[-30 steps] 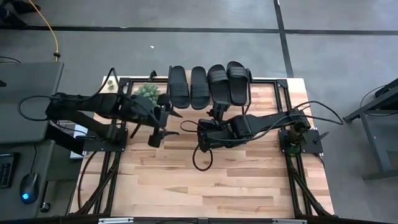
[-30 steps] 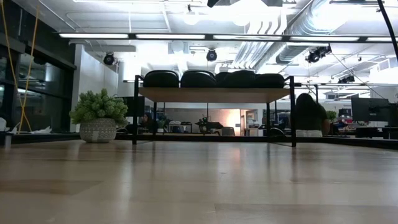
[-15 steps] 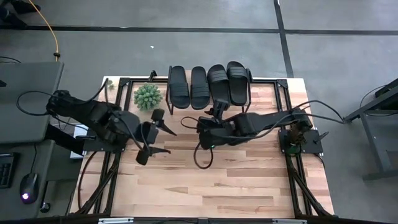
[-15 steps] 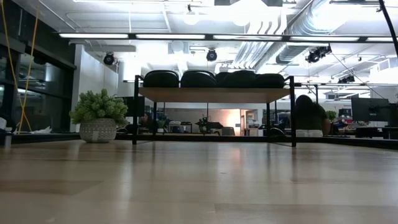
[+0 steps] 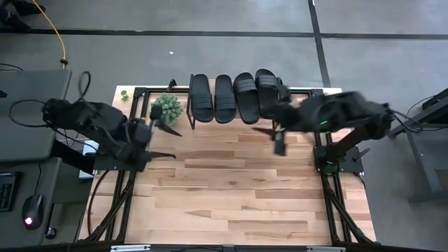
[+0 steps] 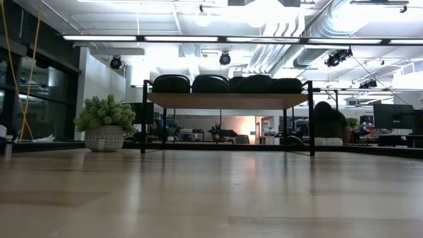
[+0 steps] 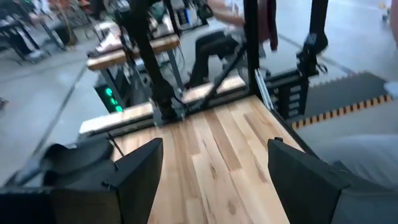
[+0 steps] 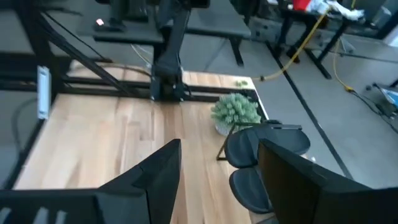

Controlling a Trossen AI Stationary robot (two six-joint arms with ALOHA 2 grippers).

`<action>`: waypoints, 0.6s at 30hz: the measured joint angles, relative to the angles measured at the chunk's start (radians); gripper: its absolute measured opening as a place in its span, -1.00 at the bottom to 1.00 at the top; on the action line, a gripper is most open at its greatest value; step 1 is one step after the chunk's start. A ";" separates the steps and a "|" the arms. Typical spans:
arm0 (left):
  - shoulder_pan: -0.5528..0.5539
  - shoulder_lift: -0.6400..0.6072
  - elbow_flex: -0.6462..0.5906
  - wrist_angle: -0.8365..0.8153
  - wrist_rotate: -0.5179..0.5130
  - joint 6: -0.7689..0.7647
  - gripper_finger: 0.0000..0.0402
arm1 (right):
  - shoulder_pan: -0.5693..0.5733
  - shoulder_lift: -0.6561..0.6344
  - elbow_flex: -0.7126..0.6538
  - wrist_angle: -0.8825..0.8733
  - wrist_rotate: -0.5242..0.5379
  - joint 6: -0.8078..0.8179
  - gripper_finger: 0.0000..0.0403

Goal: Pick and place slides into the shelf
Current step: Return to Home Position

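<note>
Four black slides (image 5: 234, 96) lie side by side on the shelf (image 6: 228, 100), soles down on its light wooden top, at the table's far edge. The low view shows their rounded ends (image 6: 211, 84) in a row above the shelf's black legs. My left gripper (image 5: 166, 142) hangs open over the table's left part, in front of the plant, with nothing between its fingers (image 7: 214, 162). My right gripper (image 5: 273, 138) is raised over the table's right part, just in front of the shelf, and is open and empty (image 8: 217, 168). Neither gripper shows in the low view.
A small green plant in a pale pot (image 5: 166, 107) stands left of the shelf. Black frame rails (image 5: 115, 203) run along both side edges of the wooden table (image 5: 231, 203). Bare wood stretches across the middle and near half.
My left gripper has drawn back toward the table's left edge and risen a little. My right gripper has swung from the table's middle toward the right edge, risen well up and tipped closer to level. The slides have stayed on the shelf.
</note>
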State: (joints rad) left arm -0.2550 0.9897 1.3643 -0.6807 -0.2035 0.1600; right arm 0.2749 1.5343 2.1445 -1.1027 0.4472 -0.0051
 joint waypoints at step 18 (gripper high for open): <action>0.022 -0.127 0.000 -0.103 -0.152 -0.013 0.35 | -0.007 -0.288 0.001 -0.148 -0.113 0.027 0.01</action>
State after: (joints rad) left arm -0.2329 0.8625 1.3640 -0.7841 -0.3553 0.1473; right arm 0.2684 1.2461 2.1452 -1.2505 0.3343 0.0222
